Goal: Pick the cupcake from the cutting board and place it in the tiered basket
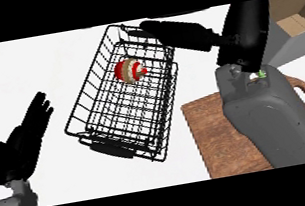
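Observation:
A red and cream cupcake (131, 70) lies inside the black wire tiered basket (119, 131), in its far half. My right hand (181, 33) reaches over the basket's far right rim, fingers stretched straight and holding nothing, just right of the cupcake and apart from it. The right forearm covers much of the wooden cutting board (217, 134) at the lower right; nothing shows on the board's bare part. At the left my left hand (20, 142) rests open on the white counter, fingers pointing up, beside the basket.
The white counter (38, 68) spreads around the basket. A wooden edge shows at the far left, and a grey and tan box-like corner (301, 32) stands at the upper right behind the right arm.

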